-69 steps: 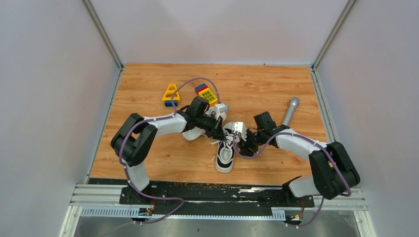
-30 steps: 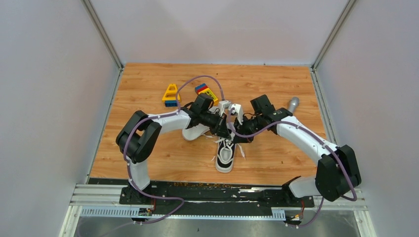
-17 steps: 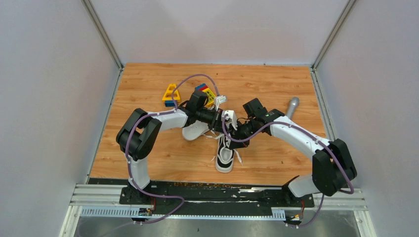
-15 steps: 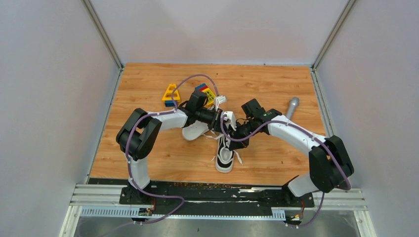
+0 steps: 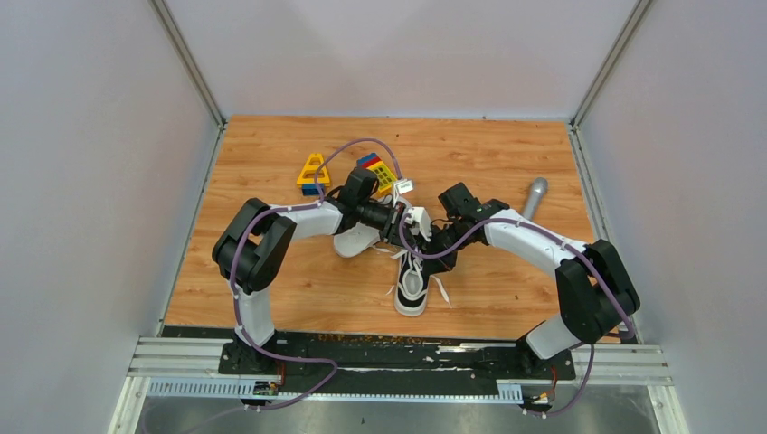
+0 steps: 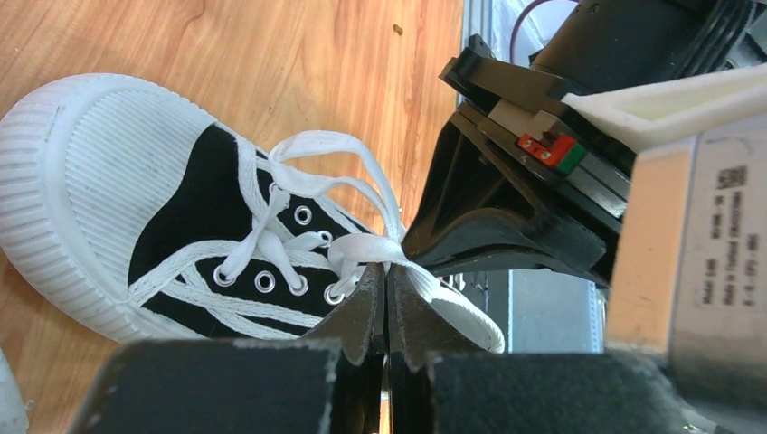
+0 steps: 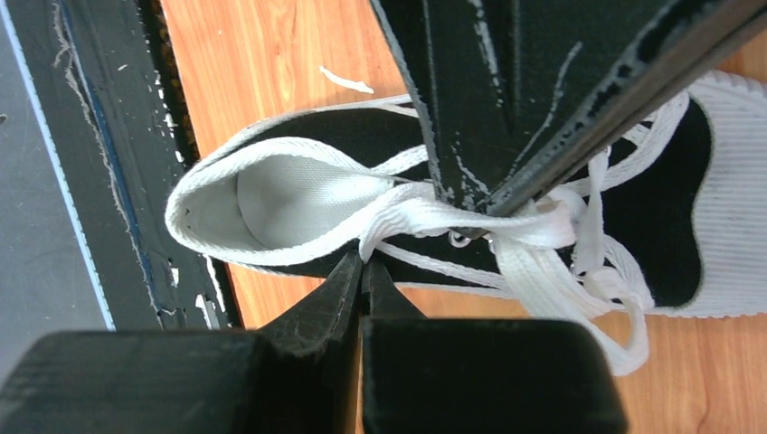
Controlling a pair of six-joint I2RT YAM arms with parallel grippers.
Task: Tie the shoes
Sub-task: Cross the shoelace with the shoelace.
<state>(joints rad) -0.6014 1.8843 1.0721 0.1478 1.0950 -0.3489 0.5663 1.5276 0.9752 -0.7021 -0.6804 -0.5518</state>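
Wood-grain table [image 5: 506,298] in the top cam, and the shoes are sitting pretty much in the middle of it. One shoe [image 5: 411,289] stands upright with its heel end toward the arm bases, and the other shoe [image 5: 355,240] lies just left of it showing its white sole, partly under the left arm. The left gripper [image 5: 418,240] and right gripper [image 5: 432,250] meet right over the far end of the upright shoe, so close that I can't tell whether they touch, and the jaws are too small to read from up here. Some toy blocks [image 5: 312,172] sit behind the left arm, and a grey cylinder [image 5: 535,196] lies off to the right, well apart from the shoes. Over in the left wrist cam it's way clearer: the left gripper is pinched fully together on a flat white lace [image 6: 362,246] right by the eyelets. The ribbed white toe cap is on the left of the view, and the right gripper's black body sits just beside on the right. In the right wrist cam, the right gripper is squeezed tight on a lace strand too, just over the shoe's opening. The left gripper's dark fingers cross the top of the view above the lacing, and a bunch of lace loops is piled up to the right.
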